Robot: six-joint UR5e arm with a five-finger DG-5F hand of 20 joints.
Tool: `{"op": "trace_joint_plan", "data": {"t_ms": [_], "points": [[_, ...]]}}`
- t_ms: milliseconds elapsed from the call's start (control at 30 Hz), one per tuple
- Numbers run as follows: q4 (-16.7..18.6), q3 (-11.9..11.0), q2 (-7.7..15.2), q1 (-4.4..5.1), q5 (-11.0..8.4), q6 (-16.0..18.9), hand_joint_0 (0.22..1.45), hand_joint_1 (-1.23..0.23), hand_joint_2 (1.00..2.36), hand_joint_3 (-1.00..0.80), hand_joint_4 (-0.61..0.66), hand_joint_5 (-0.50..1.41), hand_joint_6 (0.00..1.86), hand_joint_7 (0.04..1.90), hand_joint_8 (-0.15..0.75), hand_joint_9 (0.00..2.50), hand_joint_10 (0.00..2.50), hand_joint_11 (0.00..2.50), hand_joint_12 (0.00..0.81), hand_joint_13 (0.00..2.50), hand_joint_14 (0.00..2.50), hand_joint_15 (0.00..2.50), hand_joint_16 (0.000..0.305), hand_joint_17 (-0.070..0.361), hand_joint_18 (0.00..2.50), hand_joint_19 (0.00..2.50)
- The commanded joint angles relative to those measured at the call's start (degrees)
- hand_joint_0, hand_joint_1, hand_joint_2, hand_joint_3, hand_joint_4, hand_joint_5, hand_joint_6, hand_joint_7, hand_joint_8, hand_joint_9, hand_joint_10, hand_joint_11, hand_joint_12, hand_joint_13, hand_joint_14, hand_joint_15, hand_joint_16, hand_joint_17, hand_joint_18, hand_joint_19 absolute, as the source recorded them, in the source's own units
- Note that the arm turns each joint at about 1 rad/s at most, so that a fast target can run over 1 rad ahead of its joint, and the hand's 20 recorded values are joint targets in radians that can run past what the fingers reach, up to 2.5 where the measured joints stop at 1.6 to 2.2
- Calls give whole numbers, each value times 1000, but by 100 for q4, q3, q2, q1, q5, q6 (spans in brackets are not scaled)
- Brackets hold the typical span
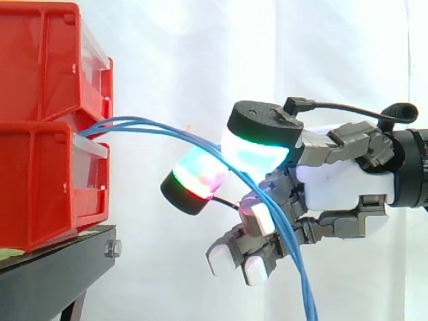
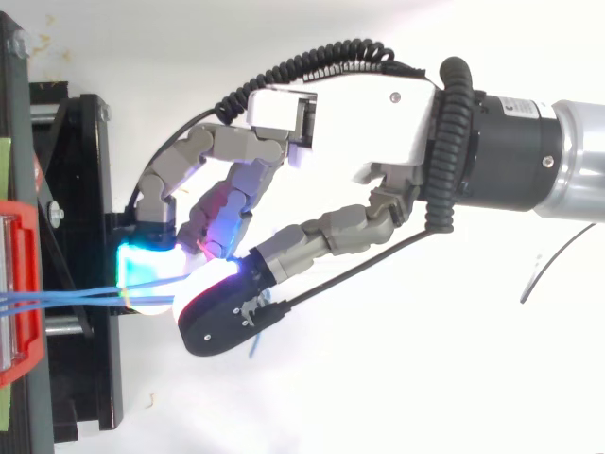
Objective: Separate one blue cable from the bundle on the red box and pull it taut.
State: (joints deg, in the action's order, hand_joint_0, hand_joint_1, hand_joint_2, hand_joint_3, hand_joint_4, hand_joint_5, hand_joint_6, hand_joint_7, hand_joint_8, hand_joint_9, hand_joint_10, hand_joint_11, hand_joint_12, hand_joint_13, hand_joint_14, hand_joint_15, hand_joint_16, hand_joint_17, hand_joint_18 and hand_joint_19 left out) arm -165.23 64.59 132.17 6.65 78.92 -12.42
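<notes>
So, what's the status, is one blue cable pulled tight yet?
Hand curled round the blue cables. Several run together from the red bins, curving down, slack. No obstacle seen between hand and bins.

Bins (image 1: 47,120) left, hand (image 1: 341,180) right.
We see the bins stacked on the stand (image 1: 53,267), cables (image 2: 66,297) running rightward into the hand.

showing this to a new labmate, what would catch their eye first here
The hand, reaching in from the right with fingertip pads glowing cyan, green and red, stands out first. Its curled fingers close round the blue cables, which run from the stacked red bins on the left and then hang down below the hand.
</notes>
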Motion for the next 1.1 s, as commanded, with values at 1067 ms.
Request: {"op": "trace_joint_plan", "data": {"t_ms": [1067], "points": [[-88,45,2,65,1,38,538,-762,1000,-500,-19,-81,908,869,269,1284,23,609,318,919,16,394,42,94,858,593]]}}
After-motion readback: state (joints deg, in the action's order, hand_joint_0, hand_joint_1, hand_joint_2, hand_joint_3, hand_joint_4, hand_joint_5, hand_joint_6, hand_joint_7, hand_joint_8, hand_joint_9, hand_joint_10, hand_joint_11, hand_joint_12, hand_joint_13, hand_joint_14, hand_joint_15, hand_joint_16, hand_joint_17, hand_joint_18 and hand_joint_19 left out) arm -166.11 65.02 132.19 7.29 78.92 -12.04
